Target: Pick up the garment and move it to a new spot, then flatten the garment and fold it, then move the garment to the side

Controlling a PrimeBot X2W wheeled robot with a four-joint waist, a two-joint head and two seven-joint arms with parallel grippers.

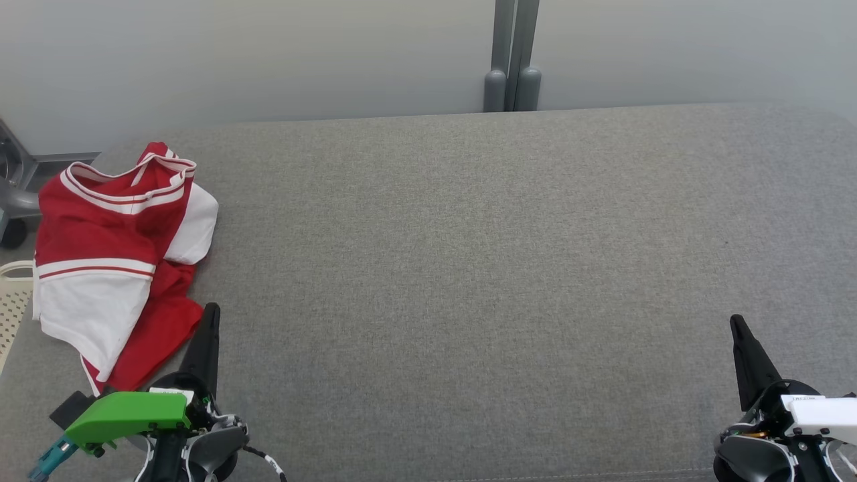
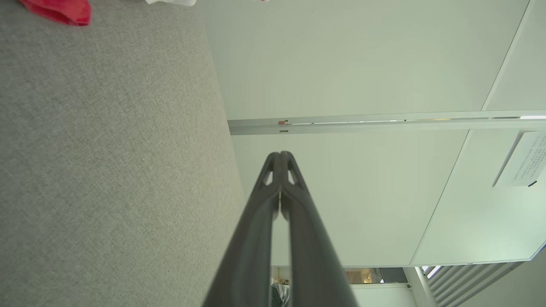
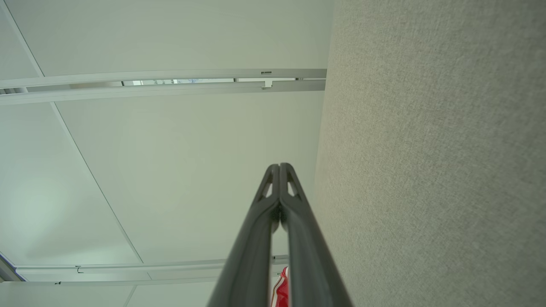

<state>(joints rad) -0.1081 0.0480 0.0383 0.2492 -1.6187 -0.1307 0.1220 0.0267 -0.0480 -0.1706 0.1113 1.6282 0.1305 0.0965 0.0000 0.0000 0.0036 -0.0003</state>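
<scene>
Garment (image 1: 100,268): red and white, crumpled, lying at the far left of the grey fabric bench (image 1: 469,268), right by its left edge. Its long axis runs roughly near-to-far in the head view, leaning slightly. The striped red-and-white banded end points to the far side. The white panel and loose red folds point back toward the robot.

Left end effector (image 1: 211,314): fingers pressed together, nothing in them. It sits just right of the garment's near red edge with the tip pointing away from the robot; can't tell if it touches. In the left wrist view its tips (image 2: 280,154) meet, and a red scrap of garment (image 2: 59,10) shows at top left.

Right end effector (image 1: 737,323): also pressed together and empty, over bare bench at lower right, well apart from the garment. Its tips (image 3: 279,166) meet in the right wrist view.

Cream perforated basket (image 1: 13,301) sits at the left edge beside the bench.
</scene>
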